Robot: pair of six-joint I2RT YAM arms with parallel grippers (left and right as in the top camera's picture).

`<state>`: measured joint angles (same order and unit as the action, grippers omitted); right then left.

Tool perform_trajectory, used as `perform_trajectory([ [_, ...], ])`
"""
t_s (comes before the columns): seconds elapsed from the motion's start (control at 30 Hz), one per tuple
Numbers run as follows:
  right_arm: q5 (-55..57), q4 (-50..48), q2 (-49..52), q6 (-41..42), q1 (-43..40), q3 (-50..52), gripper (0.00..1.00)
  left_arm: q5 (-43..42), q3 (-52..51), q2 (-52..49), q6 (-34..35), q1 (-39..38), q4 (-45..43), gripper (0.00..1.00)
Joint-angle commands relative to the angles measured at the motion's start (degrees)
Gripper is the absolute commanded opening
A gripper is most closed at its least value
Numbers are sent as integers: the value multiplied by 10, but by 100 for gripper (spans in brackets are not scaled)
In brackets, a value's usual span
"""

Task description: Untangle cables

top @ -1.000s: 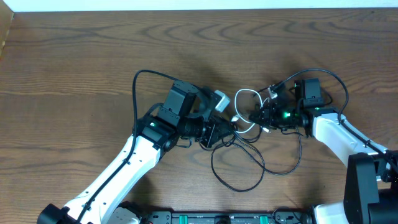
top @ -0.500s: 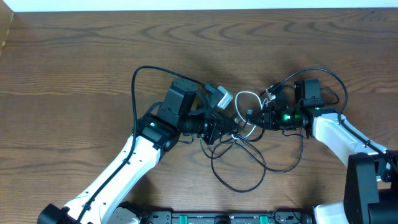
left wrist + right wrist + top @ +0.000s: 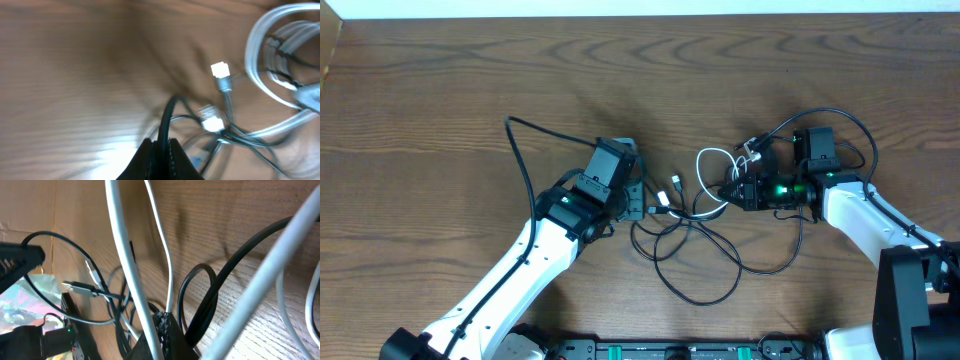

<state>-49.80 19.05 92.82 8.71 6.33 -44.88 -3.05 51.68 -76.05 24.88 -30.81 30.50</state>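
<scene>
The overhead camera looked straight down on the wooden table [image 3: 440, 100] from well above, taking in both arms reaching in from the bottom edge and the cables [image 3: 682, 222] tangled between them. The left wrist camera sat very close over the tabletop, aimed along the left gripper [image 3: 161, 150] at the bottom of its blurred frame, while the right wrist camera looked just as closely past the right gripper [image 3: 167, 332] at its lower edge. All three views shared the knot of cords at the table's middle, the white cable [image 3: 700, 168] showing in each.
</scene>
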Motion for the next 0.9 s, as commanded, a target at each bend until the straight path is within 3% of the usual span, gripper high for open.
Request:
perform_trajectory([
  [0.0,-11,3,-10,-11,-2,1,1,128,18,4,57,3,20,8],
  [0.3,-6,8,-10,-11,-2,1,1,270,18,4,141,24,97,8],
  [0.47,30,22,-10,-11,-2,1,1,249,17,4,143,61,104,8],
  [0.7,31,27,-10,-11,-2,1,1,151,6,2,142,69,95,8],
  [0.8,19,26,-10,-11,-2,1,1,146,-1,-5,142,69,96,8],
  [0.87,-46,7,-11,-11,-5,0,1,145,-5,-19,142,69,96,8],
])
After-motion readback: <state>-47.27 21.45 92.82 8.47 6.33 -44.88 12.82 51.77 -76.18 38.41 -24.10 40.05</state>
